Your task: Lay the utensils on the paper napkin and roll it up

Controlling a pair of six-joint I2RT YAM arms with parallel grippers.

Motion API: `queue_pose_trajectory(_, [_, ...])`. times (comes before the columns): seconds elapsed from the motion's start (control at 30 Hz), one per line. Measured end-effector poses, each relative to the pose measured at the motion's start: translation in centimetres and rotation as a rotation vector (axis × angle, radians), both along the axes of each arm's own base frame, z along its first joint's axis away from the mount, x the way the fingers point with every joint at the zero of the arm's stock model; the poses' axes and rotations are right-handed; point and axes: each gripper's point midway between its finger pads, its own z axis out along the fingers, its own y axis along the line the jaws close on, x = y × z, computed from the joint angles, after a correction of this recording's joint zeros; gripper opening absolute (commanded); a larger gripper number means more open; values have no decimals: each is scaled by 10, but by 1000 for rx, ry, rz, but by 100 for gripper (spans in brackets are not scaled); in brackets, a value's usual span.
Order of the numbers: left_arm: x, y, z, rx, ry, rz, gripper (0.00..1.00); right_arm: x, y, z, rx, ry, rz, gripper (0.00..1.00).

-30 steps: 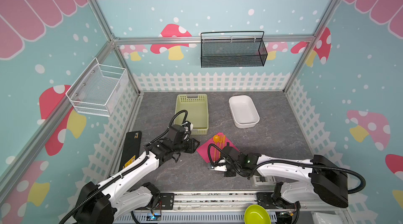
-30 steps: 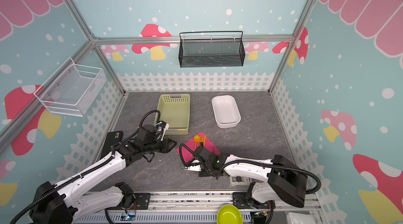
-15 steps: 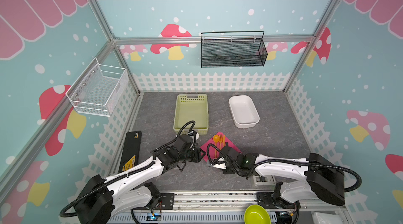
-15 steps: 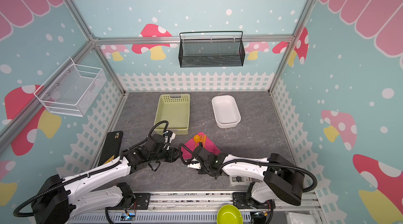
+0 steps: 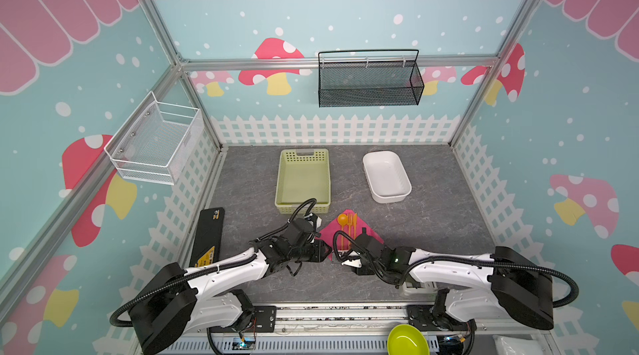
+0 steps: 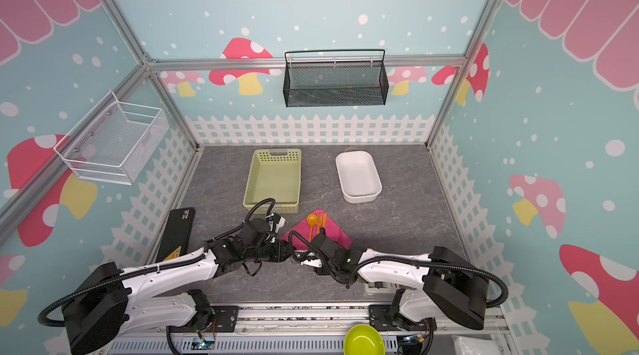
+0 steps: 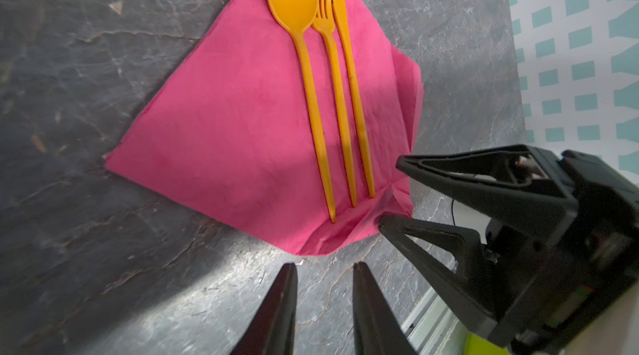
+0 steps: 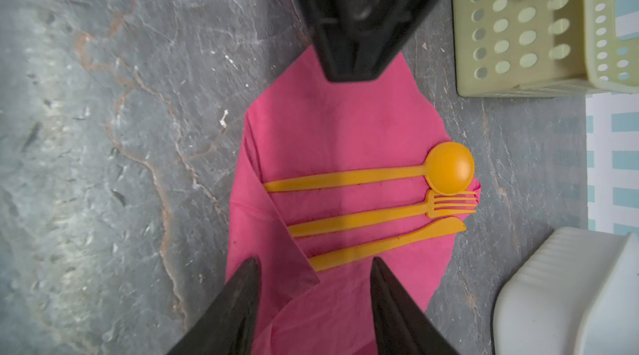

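Logged utensils on paper napkin, just near-side of green basket. Found right gripper released, astride raised near corner; left gripper parted, empty, beside it. Best to tuck corner over handle ends, roll sideways tight. Caught fold from wrist views only; hidden under grippers in both top views.

The left arm and the right arm both stretch low and inward, and their wrists meet near the middle. The left gripper grips nothing, with its jaws a narrow gap apart. The right gripper faces it, close but not touching, its jaws spread wider and also gripping nothing.
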Motion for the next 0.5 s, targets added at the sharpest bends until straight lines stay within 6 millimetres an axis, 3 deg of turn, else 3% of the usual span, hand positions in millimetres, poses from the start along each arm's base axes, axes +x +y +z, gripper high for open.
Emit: queue_pose_trajectory(0.5, [-24, -21, -22, -65, 112, -62, 25, 15, -2, 8, 18, -110, -29, 55])
